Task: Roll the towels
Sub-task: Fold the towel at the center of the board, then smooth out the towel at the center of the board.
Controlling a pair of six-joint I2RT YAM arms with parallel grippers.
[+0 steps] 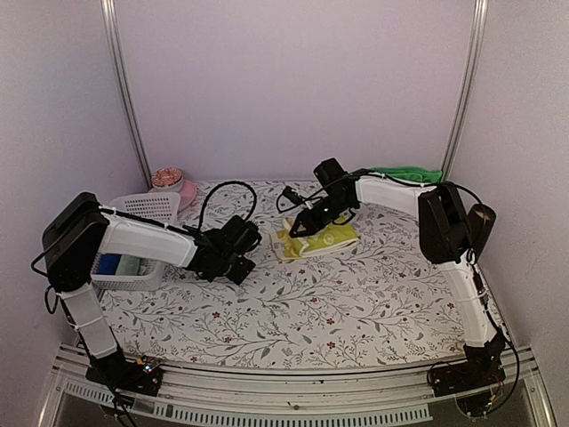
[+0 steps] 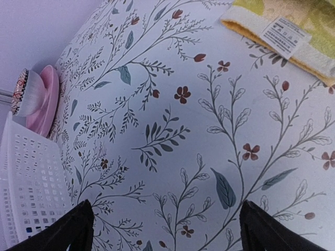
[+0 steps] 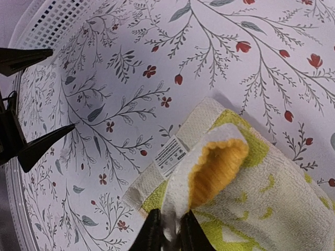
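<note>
– On the flowered table [image 1: 356, 302], seen from above, where are the towels?
– The yellow-lime towel [image 1: 316, 238] lies folded near the middle, a little towards the back. The green towel [image 1: 407, 173] is bunched at the far right edge, well apart from it.
– And the arms?
– The right gripper [image 1: 298, 229] is down on the yellow-lime towel's left end. The left gripper [image 1: 242, 269] hangs over bare cloth, left of the towel and just to the right of the white basket [image 1: 147, 209]. A pink bowl [image 1: 182, 191] sits behind the basket.
– What does the left wrist show?
– The left gripper [image 2: 166, 209] has its fingers spread wide with only the table's pattern between them. A corner of the yellow-lime towel [image 2: 314, 18] with its white label [image 2: 282, 35] shows top right; the basket [image 2: 31, 178] and pink bowl [image 2: 44, 99] are at the left.
– And the right wrist?
– The right gripper [image 3: 170, 232] has its fingers nearly together, pinching a raised fold of the yellow-lime towel [image 3: 261, 198]. The fold curls open and shows a yellow underside. The left gripper's spread fingers [image 3: 42, 144] and the basket [image 3: 57, 26] appear at the left.
</note>
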